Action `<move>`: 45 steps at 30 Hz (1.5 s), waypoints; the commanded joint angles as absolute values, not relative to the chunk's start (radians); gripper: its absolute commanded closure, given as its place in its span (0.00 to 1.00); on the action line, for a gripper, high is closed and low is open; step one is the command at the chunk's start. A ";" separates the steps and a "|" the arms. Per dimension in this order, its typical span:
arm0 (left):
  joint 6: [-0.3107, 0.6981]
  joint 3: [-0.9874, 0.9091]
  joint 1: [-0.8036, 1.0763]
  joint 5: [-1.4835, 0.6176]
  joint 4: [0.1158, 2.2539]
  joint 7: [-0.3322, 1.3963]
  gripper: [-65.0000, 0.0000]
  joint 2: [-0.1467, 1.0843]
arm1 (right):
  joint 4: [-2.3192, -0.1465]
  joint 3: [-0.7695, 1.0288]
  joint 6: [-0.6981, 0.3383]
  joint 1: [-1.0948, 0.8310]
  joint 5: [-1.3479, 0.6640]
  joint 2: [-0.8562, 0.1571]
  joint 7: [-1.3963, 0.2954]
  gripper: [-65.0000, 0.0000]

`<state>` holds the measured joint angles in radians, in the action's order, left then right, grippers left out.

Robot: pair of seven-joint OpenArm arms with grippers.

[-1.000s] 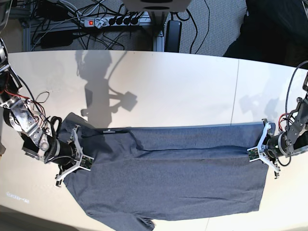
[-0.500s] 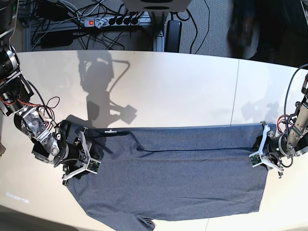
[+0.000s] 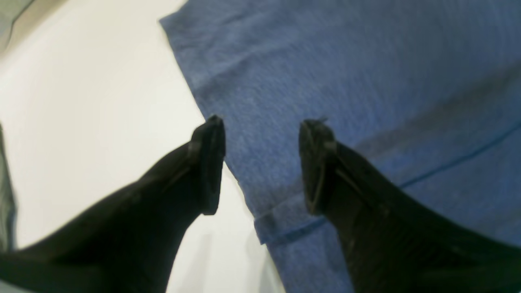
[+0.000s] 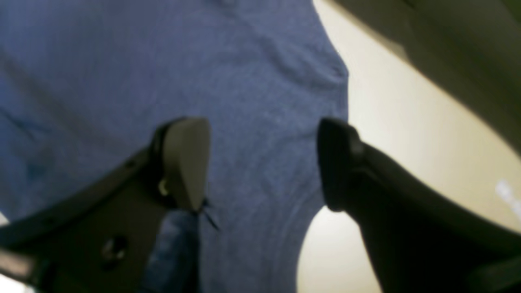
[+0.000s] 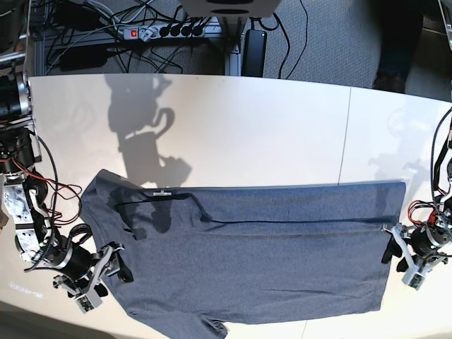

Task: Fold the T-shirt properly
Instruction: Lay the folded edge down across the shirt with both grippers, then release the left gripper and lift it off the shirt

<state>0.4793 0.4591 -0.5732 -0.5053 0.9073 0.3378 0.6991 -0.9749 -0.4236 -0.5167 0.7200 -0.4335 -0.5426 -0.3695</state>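
T-shirt [image 5: 261,258] flat on white table [image 5: 268,134], cables [image 5: 127,32] behind

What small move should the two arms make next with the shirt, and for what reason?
Probably lower both open pincers onto the T-shirt's two side ends and close. The left pincer straddles the hem edge, the right pincer hovers over cloth near a sleeve; neither grips anything, and only the far side looks folded.

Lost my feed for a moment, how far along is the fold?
First fold looks done: the T-shirt lies flat on the table, its far side doubled over. Nothing is in hand; the left gripper and right gripper are open at its ends. Further folds remain.
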 commanded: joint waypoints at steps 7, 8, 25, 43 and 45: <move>0.506 0.416 -0.579 -0.602 0.917 0.376 0.91 0.628 | -0.876 -0.385 -0.537 0.731 -0.487 -0.441 -0.416 1.00; 0.505 0.416 -0.569 -0.601 0.917 0.379 0.99 0.616 | -0.875 -0.378 -0.535 0.714 -0.484 -0.430 -0.424 1.00; 0.377 0.416 -0.384 -0.585 0.917 0.519 1.00 0.593 | -0.874 -0.035 -0.536 0.369 -0.382 -0.365 -0.428 1.00; 0.381 0.279 -0.093 -0.504 1.335 0.690 1.00 0.646 | -1.244 0.104 -0.538 0.108 -0.535 -0.408 -0.722 1.00; 0.382 0.236 -0.025 -0.508 1.412 0.713 1.00 0.646 | -1.282 0.131 -0.538 0.050 -0.536 -0.413 -0.721 1.00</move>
